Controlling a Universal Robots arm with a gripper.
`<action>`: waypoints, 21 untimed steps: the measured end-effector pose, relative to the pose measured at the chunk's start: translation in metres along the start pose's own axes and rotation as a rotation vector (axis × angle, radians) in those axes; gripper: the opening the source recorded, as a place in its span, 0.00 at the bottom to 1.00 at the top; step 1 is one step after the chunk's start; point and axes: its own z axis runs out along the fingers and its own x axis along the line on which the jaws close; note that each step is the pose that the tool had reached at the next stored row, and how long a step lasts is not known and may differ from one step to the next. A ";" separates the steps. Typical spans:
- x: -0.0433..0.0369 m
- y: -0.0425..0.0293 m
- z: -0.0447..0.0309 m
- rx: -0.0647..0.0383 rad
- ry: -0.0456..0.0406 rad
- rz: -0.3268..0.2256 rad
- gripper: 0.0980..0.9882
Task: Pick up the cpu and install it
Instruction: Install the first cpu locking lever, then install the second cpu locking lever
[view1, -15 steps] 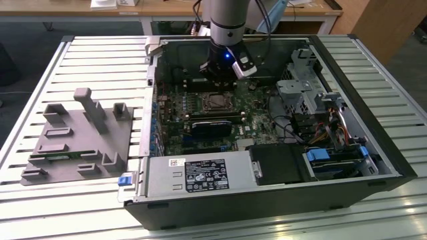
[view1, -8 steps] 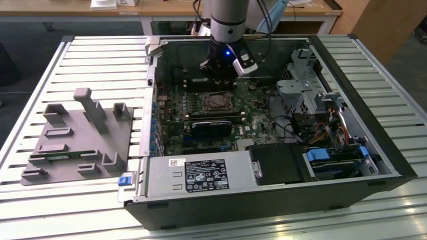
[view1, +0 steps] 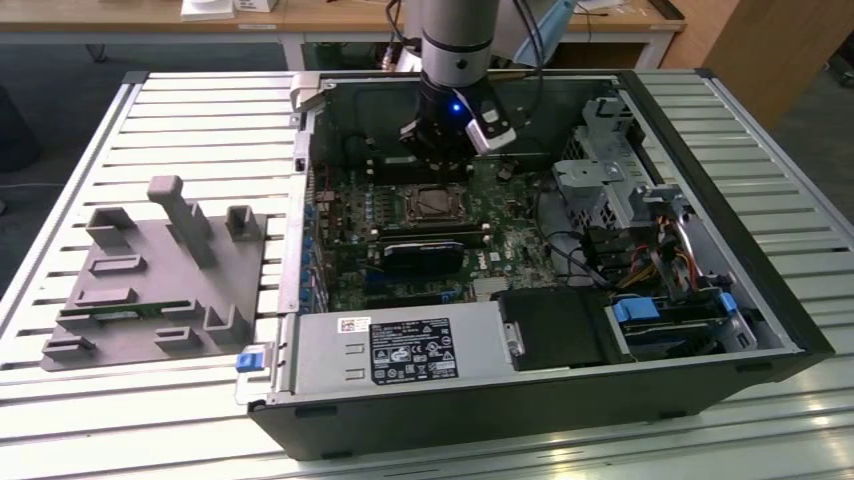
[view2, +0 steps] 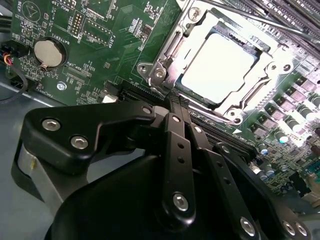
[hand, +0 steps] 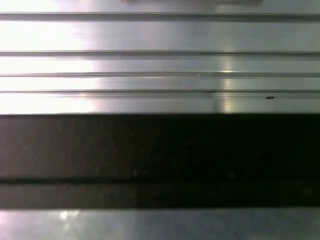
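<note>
gripper: the gripper (view2: 176, 102) hung inside the open computer case (view1: 747, 260), low over the motherboard (view1: 387, 215) – in the second wrist view its two black fingers (view2: 175, 145) ran side by side and met at the tips, pressed together with nothing between them.
cpu: the cpu (view2: 220, 64) lay flat in the socket (view2: 160, 72), silvery top up, just beyond the fingertips and not touched by them; in the exterior view it sat directly below and in front of the gripper (view1: 447, 140), seen as a small square (view1: 433, 204).
socket frame: the metal load frame appeared to lie around the chip's edges; whether it was latched I could not tell.
coin battery: the round coin battery (view2: 49, 52) sat off to one side of the fingers, well apart from the socket.
parts tray: a grey parts tray (view1: 154, 275) stood on the slatted table (view1: 200, 120) at the exterior view's left, far from the fingers.
step: my judgement – placing looked done, chip seated and released; the work was at the tail of the install, at or near seating and securing.
next move calls for: a check that the chip sat square in the socket, and only light, straight-down contact if any – a sideways nudge could skew it on the contacts.
first wrist view: metal slats and a dark band, nothing of the task to report.
</note>
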 end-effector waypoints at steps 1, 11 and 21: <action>0.0000 -0.0003 -0.0001 0.000 0.0001 0.000 0.01; -0.0002 -0.0045 -0.0003 0.000 0.0000 0.000 0.01; -0.0004 -0.0069 -0.0108 0.000 0.0007 0.000 0.01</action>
